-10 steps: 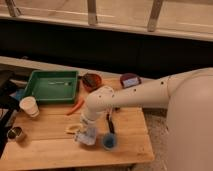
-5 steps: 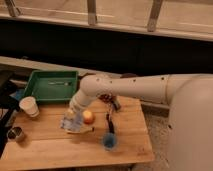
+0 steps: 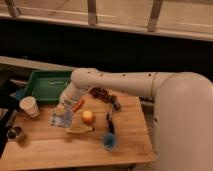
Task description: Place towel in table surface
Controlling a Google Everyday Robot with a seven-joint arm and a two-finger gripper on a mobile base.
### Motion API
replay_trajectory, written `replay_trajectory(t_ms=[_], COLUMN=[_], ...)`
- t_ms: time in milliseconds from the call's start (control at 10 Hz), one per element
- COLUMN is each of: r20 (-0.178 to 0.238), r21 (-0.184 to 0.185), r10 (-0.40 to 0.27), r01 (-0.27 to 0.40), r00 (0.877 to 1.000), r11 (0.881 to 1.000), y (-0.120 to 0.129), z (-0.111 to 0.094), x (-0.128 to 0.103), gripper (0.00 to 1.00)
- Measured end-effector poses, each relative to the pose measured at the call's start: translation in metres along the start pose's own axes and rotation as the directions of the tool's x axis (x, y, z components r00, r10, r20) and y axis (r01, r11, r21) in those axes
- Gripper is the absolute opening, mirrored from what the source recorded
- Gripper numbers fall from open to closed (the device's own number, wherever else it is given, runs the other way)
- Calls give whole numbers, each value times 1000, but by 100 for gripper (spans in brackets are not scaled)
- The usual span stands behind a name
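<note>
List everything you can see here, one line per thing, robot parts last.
towel: 1, pale grey-blue, hanging under the gripper over the table's left-middle
table surface: 1, light-brown planks, fills the lower picture
green tray: 1, green, back left of the table
paper cup: 1, white, left side near the tray
small metal cup: 1, dull silver, front left edge
orange ball: 1, orange-yellow, table middle
pale yellow piece: 1, pale yellow, just in front of the towel
brush: 1, round blue head with dark handle, front middle-right
dark red-brown cluster: 1, back middle, partly behind the arm
arm: 1, white, reaching in from the right
gripper: 1, pale, above the towel, shut on it
</note>
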Motion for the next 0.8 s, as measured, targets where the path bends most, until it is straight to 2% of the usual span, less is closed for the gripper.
replay_trajectory(t_ms=[100,300,500,800], r20=[-1,15,68,115], r21=[2,17,38,57], r10=[6,2,-5,-44], r01=[-6,-3,3,37], r00=[1000,1000,998,992], r11=[1000,1000,999,998], y=[-3,-11,-21,-23], z=[2,22,48,72], x=[4,8,-6,-28], gripper=[0,0,0,2])
